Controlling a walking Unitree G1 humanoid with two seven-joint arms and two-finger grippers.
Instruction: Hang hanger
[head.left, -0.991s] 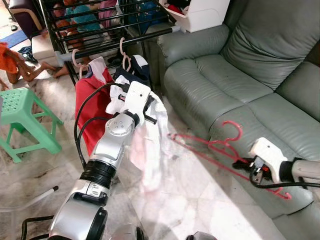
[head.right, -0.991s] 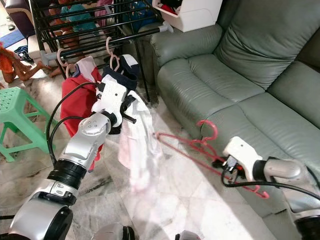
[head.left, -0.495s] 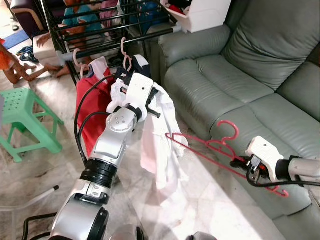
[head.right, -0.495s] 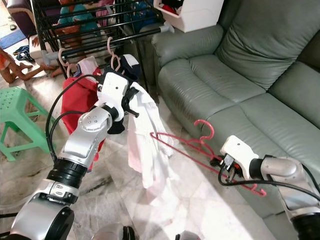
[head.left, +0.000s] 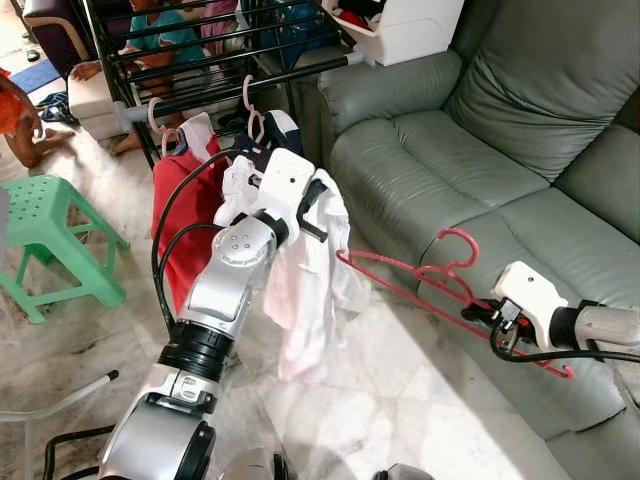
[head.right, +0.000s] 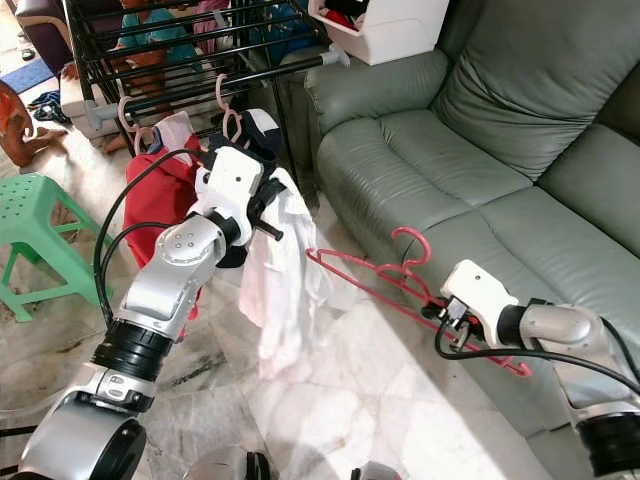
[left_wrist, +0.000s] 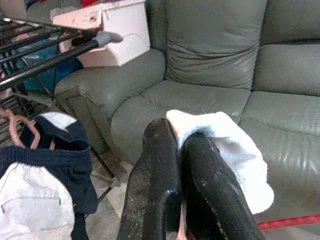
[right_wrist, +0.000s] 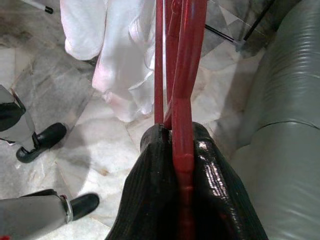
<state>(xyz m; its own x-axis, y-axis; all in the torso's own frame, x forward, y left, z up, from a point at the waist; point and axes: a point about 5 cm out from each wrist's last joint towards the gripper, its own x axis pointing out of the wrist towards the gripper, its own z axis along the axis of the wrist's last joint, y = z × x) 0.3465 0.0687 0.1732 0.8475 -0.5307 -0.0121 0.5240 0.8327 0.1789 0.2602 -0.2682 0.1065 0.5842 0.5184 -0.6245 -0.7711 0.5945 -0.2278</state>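
A red plastic hanger (head.left: 400, 285) is held at one end by my right gripper (head.left: 478, 318), shut on it in front of the sofa. The hanger's hook (head.left: 455, 240) points up and its far tip reaches the white garment (head.left: 310, 280). That garment dangles from my left gripper (head.left: 318, 205), which is shut on its top edge just below the drying rack's front rail (head.left: 240, 85). In the right wrist view the red hanger (right_wrist: 187, 60) runs out between the black fingers toward the white cloth (right_wrist: 120, 55). The left wrist view has the fingers (left_wrist: 155, 165) pinching white fabric (left_wrist: 225, 145).
The black drying rack (head.left: 200, 60) carries pink hangers (head.left: 247, 100) with a red garment (head.left: 180, 220) and a navy one (head.left: 280, 135). A green sofa (head.left: 470, 160) lies to the right, a white box (head.left: 400, 25) on its arm. A green stool (head.left: 45, 240) stands left; a person (head.left: 20, 110) sits beyond.
My right gripper has barely moved, the red hanger's tip still near the white garment. The garment has swung under my left gripper, which shifted slightly.
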